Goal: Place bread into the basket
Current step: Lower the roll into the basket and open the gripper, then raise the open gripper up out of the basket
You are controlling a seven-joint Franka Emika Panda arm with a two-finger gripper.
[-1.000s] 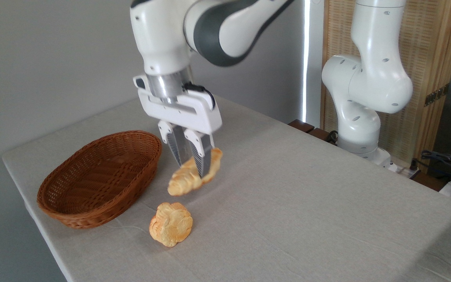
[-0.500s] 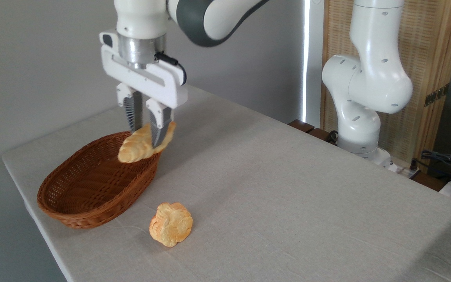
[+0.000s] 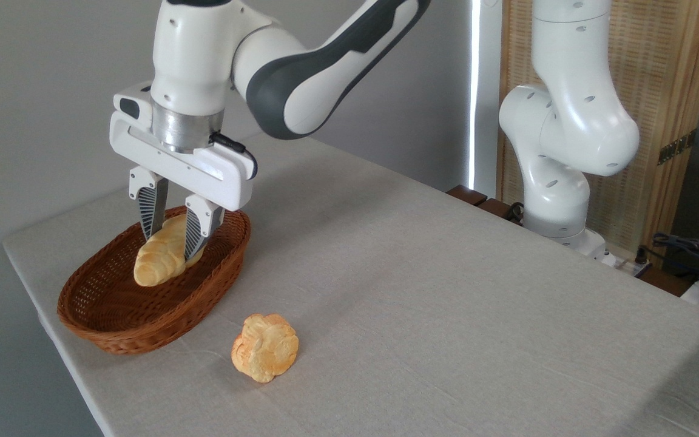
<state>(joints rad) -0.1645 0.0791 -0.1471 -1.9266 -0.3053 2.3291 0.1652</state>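
Two fingers of the tool [image 3: 171,233] are opening around the bread [image 3: 158,258], releasing it tilted inside the basket [image 3: 143,331] near the worktop's [image 3: 446,291] left corner. Beside the basket, toward the front edge, sits a knotted roll [image 3: 264,355].

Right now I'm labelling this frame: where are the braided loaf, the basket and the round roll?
braided loaf [image 3: 154,262], fixed camera, its pale lower end.
basket [image 3: 143,332], fixed camera, near outer wall.
round roll [image 3: 264,355], fixed camera, its middle.

bread [image 3: 156,260] far end hidden behind a finger, arm [image 3: 301,85] cut by top edge
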